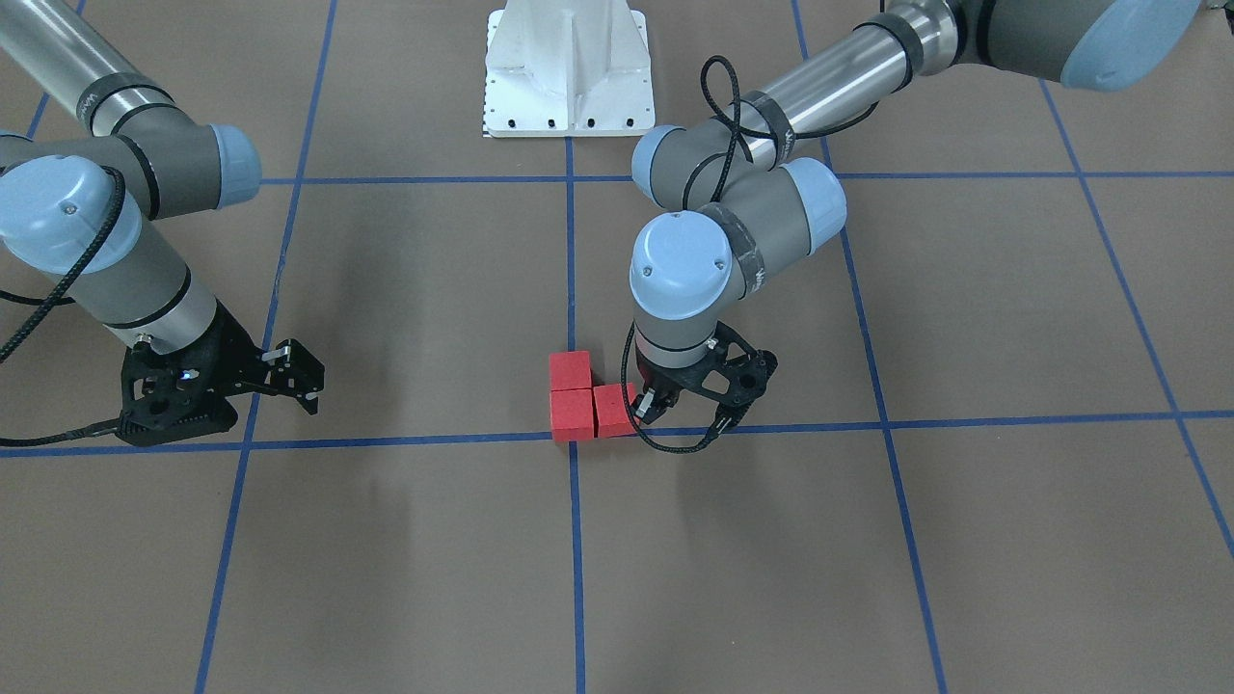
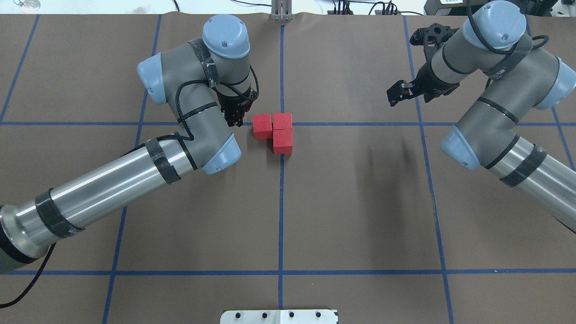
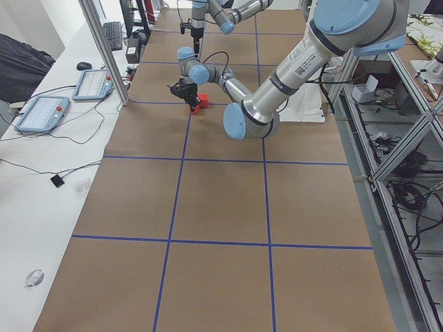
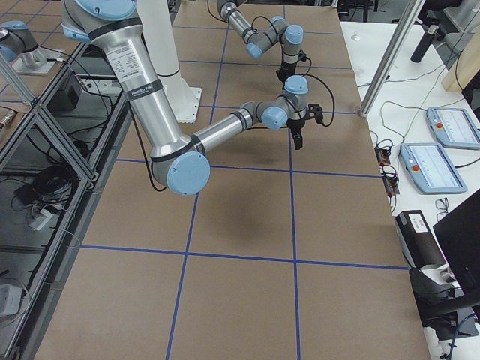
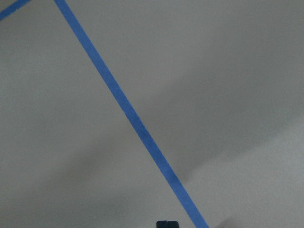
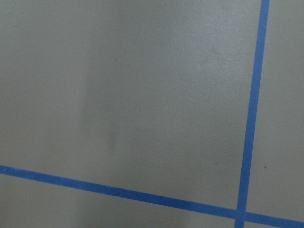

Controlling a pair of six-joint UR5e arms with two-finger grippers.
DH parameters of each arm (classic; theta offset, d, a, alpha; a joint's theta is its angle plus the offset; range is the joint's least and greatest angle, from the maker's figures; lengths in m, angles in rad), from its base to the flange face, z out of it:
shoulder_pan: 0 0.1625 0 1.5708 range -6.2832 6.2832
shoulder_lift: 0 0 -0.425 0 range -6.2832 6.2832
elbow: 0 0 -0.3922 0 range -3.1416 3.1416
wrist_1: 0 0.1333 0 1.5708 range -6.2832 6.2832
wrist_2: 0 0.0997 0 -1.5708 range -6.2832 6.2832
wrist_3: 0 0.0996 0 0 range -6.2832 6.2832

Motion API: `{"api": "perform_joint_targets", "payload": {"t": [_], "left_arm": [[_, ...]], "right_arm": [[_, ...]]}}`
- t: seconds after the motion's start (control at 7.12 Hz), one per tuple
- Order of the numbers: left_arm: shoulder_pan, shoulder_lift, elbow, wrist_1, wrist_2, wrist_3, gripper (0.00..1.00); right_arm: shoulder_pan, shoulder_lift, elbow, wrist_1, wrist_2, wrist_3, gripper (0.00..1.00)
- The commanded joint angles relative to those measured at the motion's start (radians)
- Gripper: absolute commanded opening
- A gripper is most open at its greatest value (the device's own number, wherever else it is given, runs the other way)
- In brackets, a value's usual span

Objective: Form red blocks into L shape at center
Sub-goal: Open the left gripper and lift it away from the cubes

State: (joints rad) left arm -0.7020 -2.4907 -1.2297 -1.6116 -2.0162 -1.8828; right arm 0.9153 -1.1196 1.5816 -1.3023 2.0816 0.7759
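Three red blocks sit together in an L at the center tape crossing [image 1: 576, 442]. In the front view they are one block [image 1: 570, 370] behind a corner block [image 1: 572, 414], with the third [image 1: 615, 410] beside it. The overhead view shows the same L [image 2: 282, 141], which covers the crossing. My left gripper [image 1: 648, 405] stands low beside the third block, apart from it, shut and empty; it also shows in the overhead view [image 2: 235, 118]. Its wrist view shows only paper and tape. My right gripper [image 1: 294, 371] hangs open and empty far off [image 2: 398, 94].
The white robot base plate [image 1: 569, 67] stands at the table's robot side [image 2: 279, 316]. Blue tape lines divide the brown surface into squares. Tablets and cables lie on a side bench [image 3: 41, 114] beyond the table's edge.
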Motion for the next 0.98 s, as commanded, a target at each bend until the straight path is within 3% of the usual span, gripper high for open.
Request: {"api": "perform_joint_targets", "payload": {"t": [0.0,0.28,0.56,0.84], "left_arm": [[-0.001,0.073,-0.042,-0.071,-0.047,0.036,0.0],[-0.01,0.102,-0.042,-0.211,-0.062,0.039,0.0],[-0.034,0.125,-0.04,-0.341,-0.139,0.05,0.0],[-0.033,0.133,-0.031,-0.353,-0.138,0.065,0.0]], "right_arm": [[0.01,0.003,0.0,0.0,0.0,-0.001,0.99],[0.013,0.004,0.0,0.0,0.0,-0.001,0.99],[0.016,0.003,-0.005,0.0,0.0,-0.003,0.99],[0.014,0.003,-0.006,0.0,0.0,-0.001,0.99]]}}
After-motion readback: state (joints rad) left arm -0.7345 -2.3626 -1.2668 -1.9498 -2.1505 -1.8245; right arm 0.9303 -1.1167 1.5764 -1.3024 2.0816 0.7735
